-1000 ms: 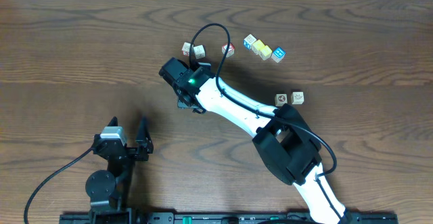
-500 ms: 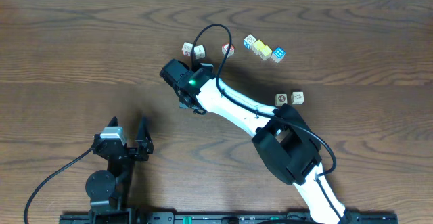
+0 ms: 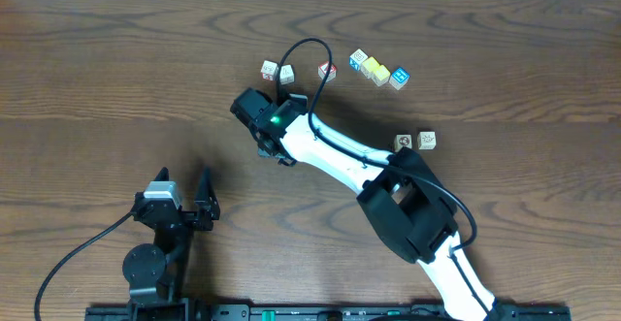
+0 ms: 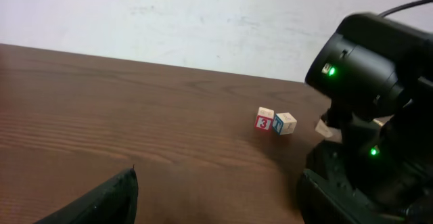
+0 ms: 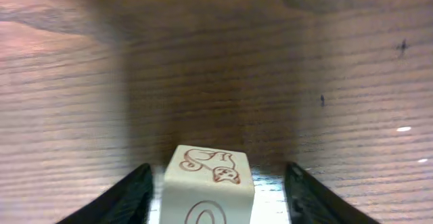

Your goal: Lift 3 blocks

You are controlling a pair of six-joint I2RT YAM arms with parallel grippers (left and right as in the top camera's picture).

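Note:
One cream block [image 5: 208,187] with reddish-brown line drawings sits on the table between the fingers of my right gripper [image 5: 218,183]. The jaws are open, with a narrow gap on the block's left and a wider one on its right. From overhead, the right gripper [image 3: 262,132] points down left of centre and hides that block. Two more cream blocks [image 3: 404,143] [image 3: 427,141] lie side by side to the right of the arm. My left gripper [image 3: 182,180] rests open and empty near the front left, its dark fingers [image 4: 101,204] low in the left wrist view.
Coloured cubes lie along the far side: a pair [image 3: 269,69] [image 3: 286,73], a red-marked one [image 3: 327,70], and a row with yellow and blue faces [image 3: 378,71]. The right arm's cable [image 3: 306,42] loops over them. In the left wrist view the right arm [image 4: 369,75] fills the right side.
The right arm has shifted only very slightly over its block. The left arm and all the loose cubes stay where they were.

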